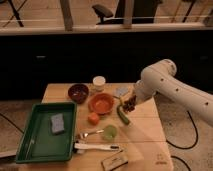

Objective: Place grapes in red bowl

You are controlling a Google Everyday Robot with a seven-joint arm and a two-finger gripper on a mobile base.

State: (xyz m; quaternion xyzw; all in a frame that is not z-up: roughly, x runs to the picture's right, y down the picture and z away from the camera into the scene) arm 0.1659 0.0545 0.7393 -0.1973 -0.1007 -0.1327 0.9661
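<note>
The worktop (146, 142) carries a green tray (35, 150) at the left, then a small maroon bowl (78, 92), then the red bowl (101, 103). Just right of that bowl's rim, the hand (131, 101) is closed around the grapes (130, 106), which are outside the bowl.
</note>
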